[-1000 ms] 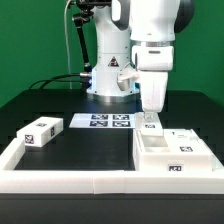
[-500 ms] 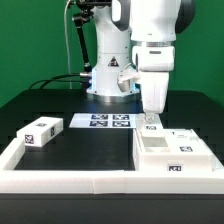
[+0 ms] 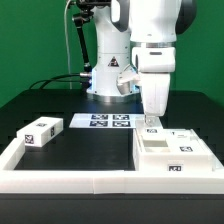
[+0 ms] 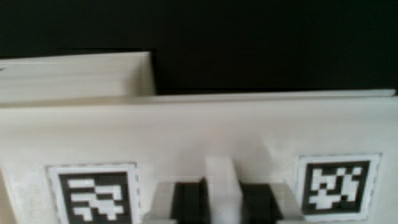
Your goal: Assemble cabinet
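Black table [image 3: 95, 146] spreads between loose block [image 3: 40, 132] and cabinet body [image 3: 166, 152], gripper [image 3: 150, 122] at its edge (jaws' state unclear).

The exterior view sits slightly raised at middling distance, looking across the black table [image 3: 85, 150] toward the white robot arm [image 3: 150, 30] at twelve o'clock. The wrist view looks closely onto the white tagged plastic cabinet body [image 4: 196, 125] [image 3: 165, 152], shared at the exterior view's four o'clock.

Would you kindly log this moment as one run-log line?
gripper: low at cabinet body rear edge, grip unclear | small block: apart, exterior view's left
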Robot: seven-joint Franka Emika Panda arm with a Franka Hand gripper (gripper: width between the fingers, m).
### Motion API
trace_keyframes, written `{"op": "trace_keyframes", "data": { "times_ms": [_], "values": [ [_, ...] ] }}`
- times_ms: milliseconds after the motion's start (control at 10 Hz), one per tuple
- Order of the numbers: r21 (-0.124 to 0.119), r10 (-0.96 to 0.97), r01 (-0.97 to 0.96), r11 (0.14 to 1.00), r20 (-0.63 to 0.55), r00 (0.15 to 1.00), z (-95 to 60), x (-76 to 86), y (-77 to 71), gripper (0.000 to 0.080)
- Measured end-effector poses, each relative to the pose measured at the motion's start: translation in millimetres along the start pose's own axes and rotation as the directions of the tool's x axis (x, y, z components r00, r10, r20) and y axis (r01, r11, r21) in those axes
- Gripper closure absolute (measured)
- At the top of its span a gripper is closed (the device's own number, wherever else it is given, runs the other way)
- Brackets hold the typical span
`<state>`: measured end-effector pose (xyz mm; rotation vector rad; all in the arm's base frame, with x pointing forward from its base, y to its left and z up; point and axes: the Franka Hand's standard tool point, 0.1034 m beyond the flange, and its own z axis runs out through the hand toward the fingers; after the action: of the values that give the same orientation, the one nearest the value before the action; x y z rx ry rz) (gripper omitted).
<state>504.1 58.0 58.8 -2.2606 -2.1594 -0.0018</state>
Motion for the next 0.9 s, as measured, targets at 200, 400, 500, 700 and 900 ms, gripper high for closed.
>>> {"op": "trace_keyframes", "data": {
  "times_ms": [200, 400, 500, 700, 900],
  "values": [
    [-0.023, -0.025, 0.025, 0.999, -0.012, 1.0, -0.8, -0.7, 26.5, 0.0731],
    [-0.032, -0.03, 0.029, 0.999, -0.014, 0.999, -1.3, -2.2, 30.9, 0.0731],
    [-0.032, -0.03, 0.029, 0.999, -0.014, 0.999, -1.4, -2.3, 31.1, 0.0731],
    [-0.032, -0.03, 0.029, 0.999, -0.014, 0.999, -1.4, -2.4, 31.2, 0.0731],
    [-0.031, -0.016, 0.016, 0.999, -0.016, 1.0, -1.6, 1.6, 40.9, 0.0731]
  ]
}}
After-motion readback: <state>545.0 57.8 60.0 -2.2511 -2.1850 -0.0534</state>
